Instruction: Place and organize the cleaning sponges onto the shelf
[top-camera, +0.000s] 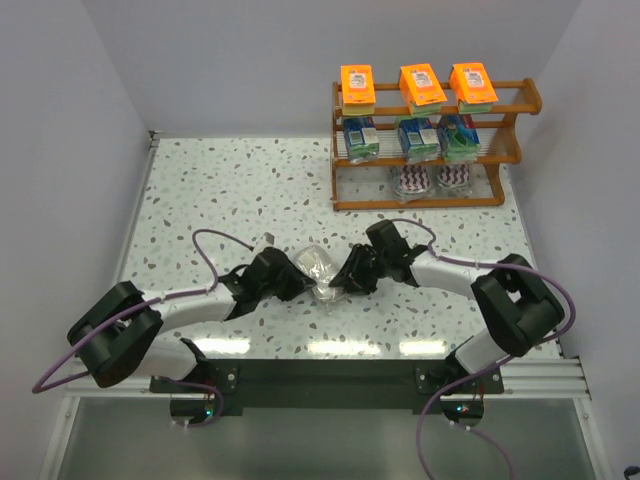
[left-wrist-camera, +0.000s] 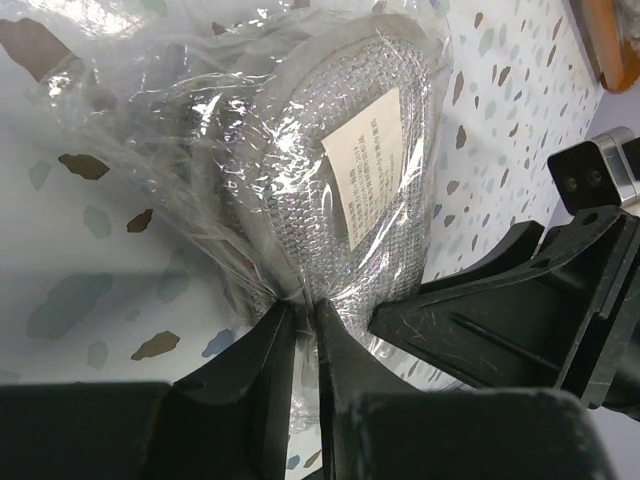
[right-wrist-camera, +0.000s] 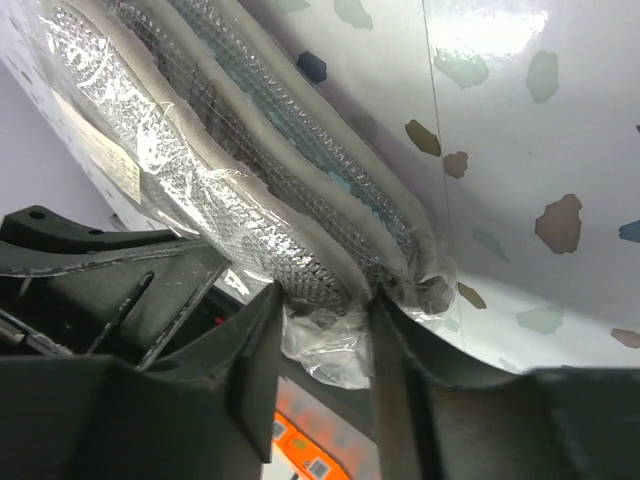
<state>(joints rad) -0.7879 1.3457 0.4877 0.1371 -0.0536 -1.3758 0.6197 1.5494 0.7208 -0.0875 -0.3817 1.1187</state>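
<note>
The left tool (left-wrist-camera: 305, 308) and right tool (right-wrist-camera: 325, 300) both clamped the clear pad bag (top-camera: 318, 268); the shelf (top-camera: 335, 160) stood at one o'clock, nearer the right.

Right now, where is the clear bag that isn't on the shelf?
The clear bag is mid-table in the top view, gripped between the left tool and right tool, nearer the arms than the shelf at far right.

Sponge bag (top-camera: 318, 272) before and left of shelf (top-camera: 420, 204)
</note>
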